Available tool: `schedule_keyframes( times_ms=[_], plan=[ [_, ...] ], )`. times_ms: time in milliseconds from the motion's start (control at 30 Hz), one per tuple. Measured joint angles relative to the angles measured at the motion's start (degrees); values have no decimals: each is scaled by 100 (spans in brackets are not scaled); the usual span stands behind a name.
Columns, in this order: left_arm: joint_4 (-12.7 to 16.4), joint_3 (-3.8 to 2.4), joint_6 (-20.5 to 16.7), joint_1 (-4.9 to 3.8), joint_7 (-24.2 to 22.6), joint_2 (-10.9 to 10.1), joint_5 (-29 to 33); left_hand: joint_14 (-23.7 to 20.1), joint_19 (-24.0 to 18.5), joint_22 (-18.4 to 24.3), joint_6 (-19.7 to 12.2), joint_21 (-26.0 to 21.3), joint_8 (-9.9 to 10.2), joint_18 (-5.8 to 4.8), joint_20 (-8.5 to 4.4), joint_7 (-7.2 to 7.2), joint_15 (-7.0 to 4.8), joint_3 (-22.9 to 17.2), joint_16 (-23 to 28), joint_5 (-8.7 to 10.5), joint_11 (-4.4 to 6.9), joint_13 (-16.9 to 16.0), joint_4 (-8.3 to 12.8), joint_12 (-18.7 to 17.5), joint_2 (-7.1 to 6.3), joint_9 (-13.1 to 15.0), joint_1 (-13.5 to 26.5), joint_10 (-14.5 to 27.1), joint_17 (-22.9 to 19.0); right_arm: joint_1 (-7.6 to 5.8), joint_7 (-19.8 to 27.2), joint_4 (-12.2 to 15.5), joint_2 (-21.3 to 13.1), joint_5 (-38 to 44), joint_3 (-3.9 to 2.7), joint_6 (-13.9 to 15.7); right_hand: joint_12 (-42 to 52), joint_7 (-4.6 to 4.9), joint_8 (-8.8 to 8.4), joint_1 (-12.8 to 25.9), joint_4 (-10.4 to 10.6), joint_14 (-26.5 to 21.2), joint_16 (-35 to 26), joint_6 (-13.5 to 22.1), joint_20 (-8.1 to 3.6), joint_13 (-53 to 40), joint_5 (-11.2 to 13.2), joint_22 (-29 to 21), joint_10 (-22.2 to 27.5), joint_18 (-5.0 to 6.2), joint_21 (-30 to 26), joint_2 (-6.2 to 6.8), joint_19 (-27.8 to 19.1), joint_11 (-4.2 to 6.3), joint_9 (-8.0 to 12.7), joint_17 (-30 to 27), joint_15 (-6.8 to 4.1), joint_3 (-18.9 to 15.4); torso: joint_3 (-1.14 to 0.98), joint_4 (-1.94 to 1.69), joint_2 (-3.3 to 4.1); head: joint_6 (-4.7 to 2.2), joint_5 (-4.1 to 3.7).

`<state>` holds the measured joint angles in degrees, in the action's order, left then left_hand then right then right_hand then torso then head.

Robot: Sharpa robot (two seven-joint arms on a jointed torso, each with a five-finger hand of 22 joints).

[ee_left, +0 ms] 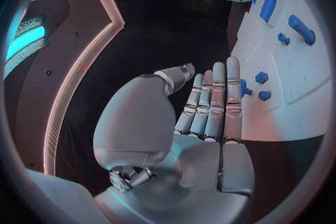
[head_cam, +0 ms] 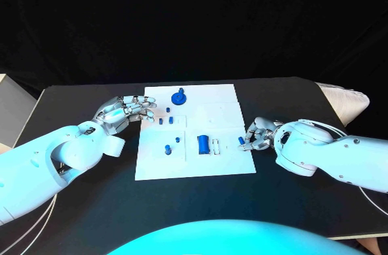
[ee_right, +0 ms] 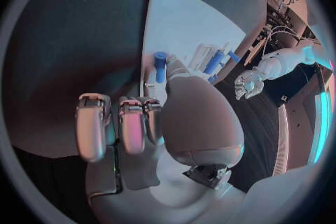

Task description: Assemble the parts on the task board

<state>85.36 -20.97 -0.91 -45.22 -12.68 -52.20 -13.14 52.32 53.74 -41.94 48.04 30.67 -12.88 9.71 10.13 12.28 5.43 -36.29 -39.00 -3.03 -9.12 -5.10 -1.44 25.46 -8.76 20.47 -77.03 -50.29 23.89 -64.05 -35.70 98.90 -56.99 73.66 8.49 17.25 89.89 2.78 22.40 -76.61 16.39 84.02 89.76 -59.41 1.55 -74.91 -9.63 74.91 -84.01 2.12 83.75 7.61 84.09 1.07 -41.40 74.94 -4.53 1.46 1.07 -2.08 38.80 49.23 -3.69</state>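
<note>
A white task board [head_cam: 194, 154] is seen lying in the middle of a black table [head_cam: 307, 188], viewed from above. Small blue parts are scattered over it: a round, disc-like part [head_cam: 179, 98] near the far edge, three short pegs [head_cam: 166, 120] just below it, a large oblong block [head_cam: 203, 145] near the centre, and two small pegs [head_cam: 168, 149] to the block's left.

The left hand [head_cam: 125, 112] is held at the board's left edge, beside the far half. Its fingers [ee_left: 213, 101] are shown straight and pressed together side by side, with the thumb set apart; nothing is held in them.

The right hand [head_cam: 257, 135] is placed at the board's right edge, level with the oblong block. A small blue cylindrical peg [ee_right: 160, 66] is seen upright at its fingertips, over the board's edge, apparently pinched between the thumb and a finger, while the other fingers [ee_right: 94, 123] are curled in close together. In the head view the same peg [head_cam: 241, 140] shows just inside the board's right edge, against the hand.
</note>
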Motion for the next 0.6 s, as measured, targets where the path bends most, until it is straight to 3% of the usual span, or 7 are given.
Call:
schedule_keyframes(
  times_ms=[67,100,267,467,600],
  plan=[
    [0,0,1,0,0,0,0,0,0,0,0,0,0,0,0,0,0,0,0,0,0,0,0,0,0,0,0,0,0,2,0,-10,27,43,-6,4,-34,22,-78,-288,-1,0,0,61,0,0,-73,0,0,0,-9,60,0,0,-5,0,0,116,-1,1,0,3,1],
    [0,0,2,0,0,0,0,0,0,0,0,0,0,0,0,0,0,0,0,0,0,0,0,0,0,0,0,0,0,3,0,-15,40,66,-9,7,-34,29,-141,-401,8,0,0,68,0,0,8,0,0,0,-9,86,0,0,-2,0,0,204,-1,1,0,4,1],
    [1,0,4,0,0,-1,0,0,0,6,0,0,0,0,0,0,0,0,0,0,0,0,0,0,0,0,0,0,2,2,3,-45,95,181,-22,22,-61,58,-394,-675,16,0,0,97,0,0,6,0,0,0,-9,183,0,0,7,0,0,544,-1,1,0,7,4],
    [1,0,6,0,0,-2,-1,0,0,6,0,0,0,0,0,0,0,0,0,0,0,0,0,0,0,1,0,0,4,4,24,-54,143,253,-27,38,-61,128,-639,-771,11,-9,0,40,0,0,-452,-1,0,1,-33,265,0,-44,19,-1,18,924,1,2,-1,14,8],
    [1,0,7,0,0,-2,-1,0,0,6,0,0,-12,0,0,0,0,0,0,0,0,-1,0,0,0,1,0,0,7,9,42,-44,157,279,-28,48,-61,160,-747,-771,21,0,0,12,21,0,-883,-1,-3,1,-33,265,-21,-49,53,-1,44,1245,2,2,-1,14,8]
  ],
)
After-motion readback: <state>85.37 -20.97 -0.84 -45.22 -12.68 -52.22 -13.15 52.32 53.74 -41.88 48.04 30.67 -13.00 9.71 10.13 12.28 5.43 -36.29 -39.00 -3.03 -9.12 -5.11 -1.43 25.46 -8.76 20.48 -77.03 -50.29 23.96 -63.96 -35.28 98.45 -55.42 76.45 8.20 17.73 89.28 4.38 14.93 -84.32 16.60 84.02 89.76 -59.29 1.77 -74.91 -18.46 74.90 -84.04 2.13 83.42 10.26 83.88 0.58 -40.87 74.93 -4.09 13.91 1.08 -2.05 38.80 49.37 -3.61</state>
